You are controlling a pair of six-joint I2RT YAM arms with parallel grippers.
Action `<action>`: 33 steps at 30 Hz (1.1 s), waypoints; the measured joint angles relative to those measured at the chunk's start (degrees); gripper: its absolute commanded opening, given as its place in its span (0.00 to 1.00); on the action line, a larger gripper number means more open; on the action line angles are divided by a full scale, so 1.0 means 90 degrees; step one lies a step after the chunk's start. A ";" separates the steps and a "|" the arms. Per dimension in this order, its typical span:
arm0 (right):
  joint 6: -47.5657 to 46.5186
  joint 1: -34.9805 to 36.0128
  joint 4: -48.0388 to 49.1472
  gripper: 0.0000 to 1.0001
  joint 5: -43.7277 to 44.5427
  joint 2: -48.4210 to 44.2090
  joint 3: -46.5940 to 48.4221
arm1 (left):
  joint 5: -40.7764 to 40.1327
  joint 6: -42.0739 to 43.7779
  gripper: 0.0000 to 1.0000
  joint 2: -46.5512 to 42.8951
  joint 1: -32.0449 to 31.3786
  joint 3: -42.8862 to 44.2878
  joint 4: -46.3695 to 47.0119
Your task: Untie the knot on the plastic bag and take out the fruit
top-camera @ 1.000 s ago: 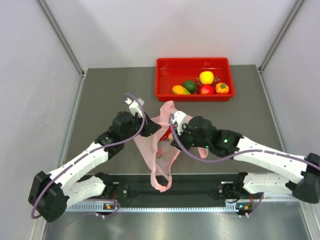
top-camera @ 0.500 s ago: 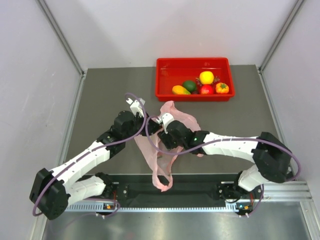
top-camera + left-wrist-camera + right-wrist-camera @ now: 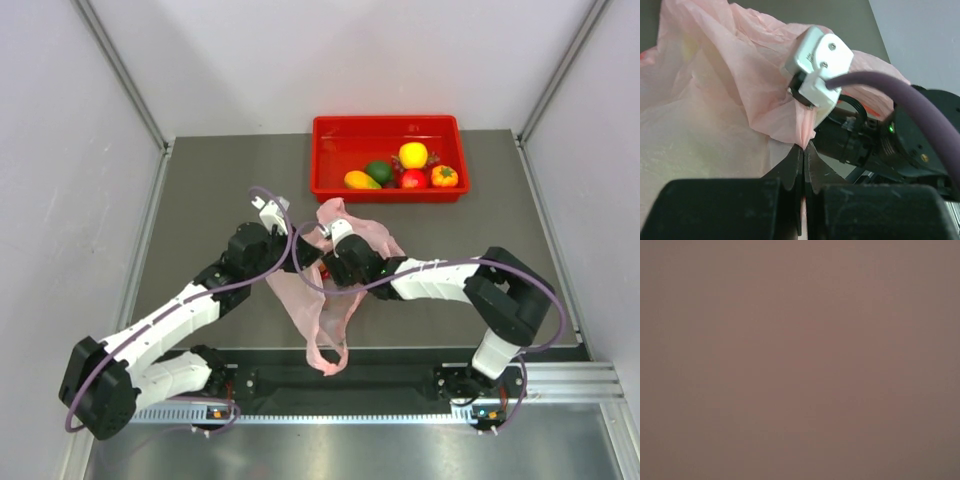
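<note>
The pale-pink plastic bag point(image 3: 298, 300) lies crumpled mid-table between my two arms. Its long handle strips hang over the near edge and meet in an open loop. My left gripper point(image 3: 308, 256) is shut on a fold of the bag's upper edge; the left wrist view shows the jaws point(image 3: 804, 148) pinching the pink film point(image 3: 715, 100). My right gripper is pushed into the bag at its wrist point(image 3: 345, 262), fingers hidden. The right wrist view is filled with blurred pink-brown. A bit of red point(image 3: 324, 271) shows at the bag; no fruit in it is clear.
A red tray point(image 3: 322, 186) at the back holds a round yellow fruit point(image 3: 413, 154), a dark green one point(image 3: 378, 171), a yellow-orange oval point(image 3: 361, 180), a red one point(image 3: 413, 179) and an orange one point(image 3: 444, 176). White walls close both sides.
My right arm has folded and lowered its gripper into the bag's mouth. My left gripper has kept its hold on the bag's edge, almost still.
</note>
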 measured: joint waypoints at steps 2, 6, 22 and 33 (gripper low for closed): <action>0.0000 -0.0117 0.0112 0.50 -0.0185 0.0119 -0.0044 | -0.0027 0.0000 0.00 -0.0017 -0.0002 -0.0027 0.0000; 0.0017 -0.0270 0.0270 0.44 -0.0522 0.0182 -0.0129 | -0.0051 0.0000 0.00 -0.0041 -0.0005 -0.0049 -0.0005; 0.0051 -0.0333 -0.0828 0.00 -0.2681 -0.2249 -0.0656 | -0.0097 0.0000 0.00 -0.0041 -0.0005 -0.0073 0.0000; -0.0282 -0.0483 -0.2769 0.00 -0.5231 -0.4801 0.0124 | -0.0095 -0.0002 0.00 0.0024 -0.0005 -0.0070 0.0012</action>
